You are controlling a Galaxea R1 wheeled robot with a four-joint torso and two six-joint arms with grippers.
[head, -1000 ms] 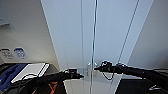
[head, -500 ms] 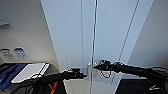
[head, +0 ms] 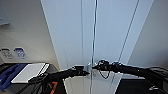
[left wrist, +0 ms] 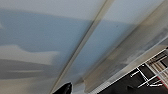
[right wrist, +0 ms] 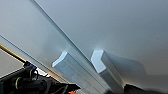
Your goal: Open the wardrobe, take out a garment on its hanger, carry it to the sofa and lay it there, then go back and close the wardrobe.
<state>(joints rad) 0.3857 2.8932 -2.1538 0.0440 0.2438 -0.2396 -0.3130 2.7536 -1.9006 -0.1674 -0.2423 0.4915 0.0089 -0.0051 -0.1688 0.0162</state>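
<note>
The white wardrobe (head: 75, 37) fills the head view, its two tall doors meeting at a dark seam. Its pair of small silver handles (head: 88, 67) sits at the seam, low in that view. My left gripper (head: 85, 73) reaches in from the left and ends just at the left handle. My right gripper (head: 94, 67) comes from the right and ends at the right handle. The right wrist view shows both handles close up, the left-door handle (right wrist: 62, 63) and the right-door handle (right wrist: 101, 60), with the seam between them. The garment and its hanger are hidden behind the doors.
A dark desk (head: 50, 66) with a flat white board (head: 30, 72) and a blue item (head: 7, 75) stands at the lower left, close to my left arm. Small labels (head: 20, 52) hang on the wall beside it. A plain wall flanks the wardrobe on the right.
My left gripper has edged to the right, closer to the handles. The right gripper has hardly moved.
</note>
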